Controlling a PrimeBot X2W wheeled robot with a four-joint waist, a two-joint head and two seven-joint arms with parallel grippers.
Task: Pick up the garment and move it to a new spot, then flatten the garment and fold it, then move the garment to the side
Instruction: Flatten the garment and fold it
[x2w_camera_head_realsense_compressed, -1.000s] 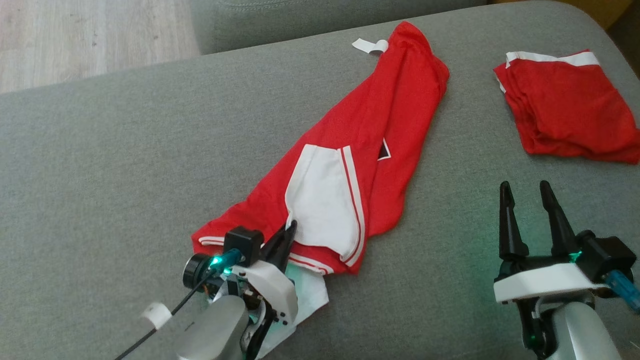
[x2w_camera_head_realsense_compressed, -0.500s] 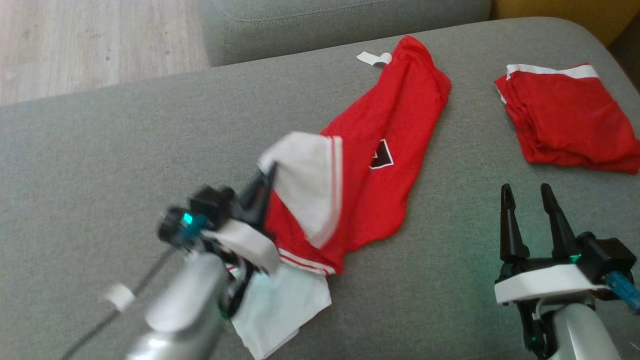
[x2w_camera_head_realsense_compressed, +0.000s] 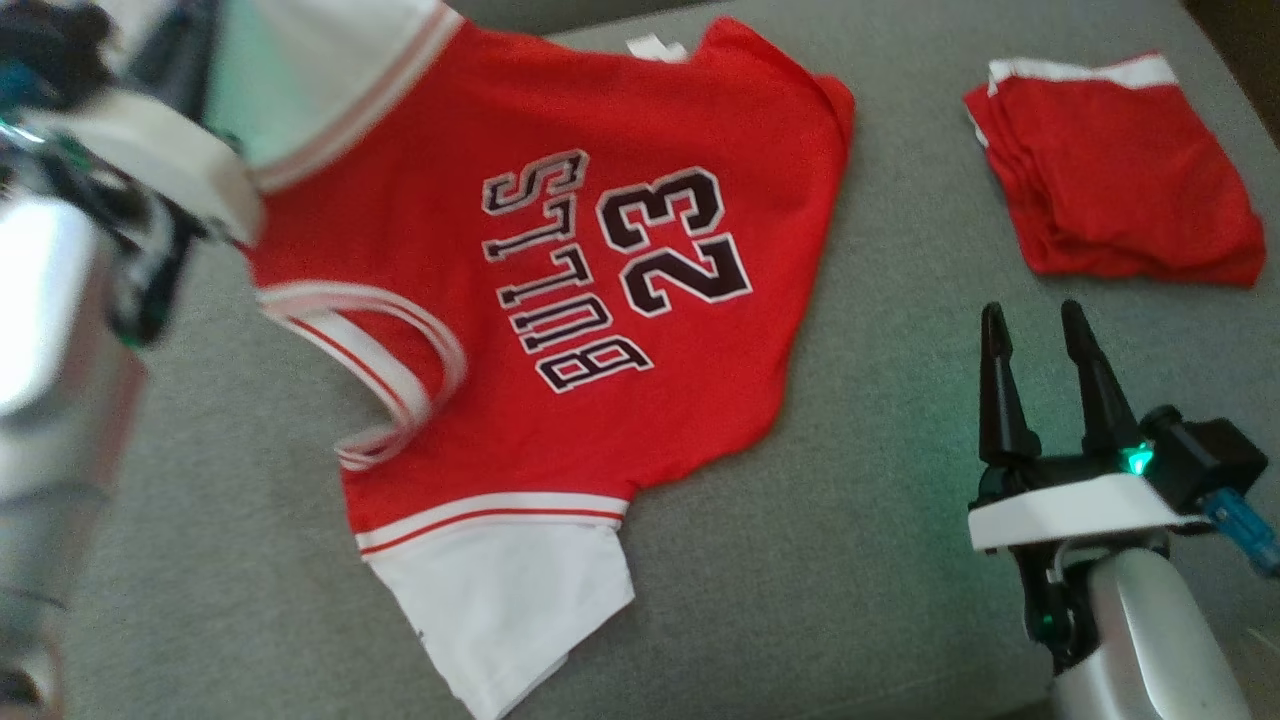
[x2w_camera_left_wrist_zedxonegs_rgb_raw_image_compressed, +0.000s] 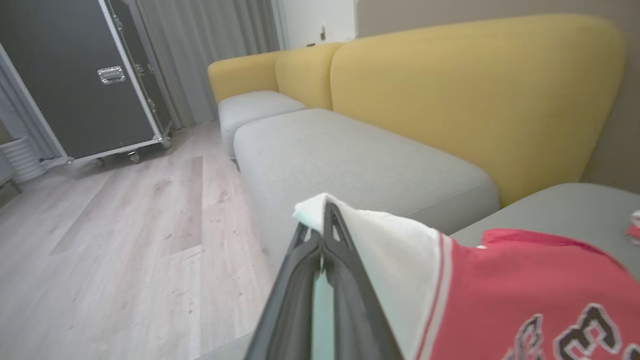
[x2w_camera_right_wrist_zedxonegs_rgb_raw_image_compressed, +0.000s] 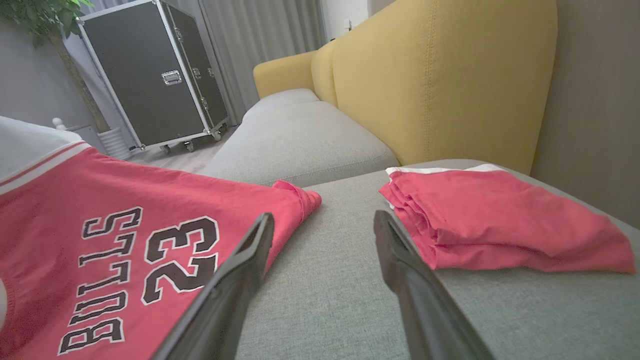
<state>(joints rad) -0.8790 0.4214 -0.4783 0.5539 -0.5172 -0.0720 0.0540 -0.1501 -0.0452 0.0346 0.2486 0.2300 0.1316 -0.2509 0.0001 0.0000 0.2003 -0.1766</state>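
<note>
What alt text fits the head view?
A red Bulls 23 jersey lies spread on a grey sofa cushion, one white sleeve held up by the shut left gripper at upper left. The open right gripper hovers lower right, near a folded red garment.

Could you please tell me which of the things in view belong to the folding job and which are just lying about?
In the job:
- jersey, pinched at its white sleeve by the shut left gripper
- right gripper, open, holding nothing
- grey cushion under the jersey

Lying about:
- folded red garment
- yellow backrest
- black case
</note>
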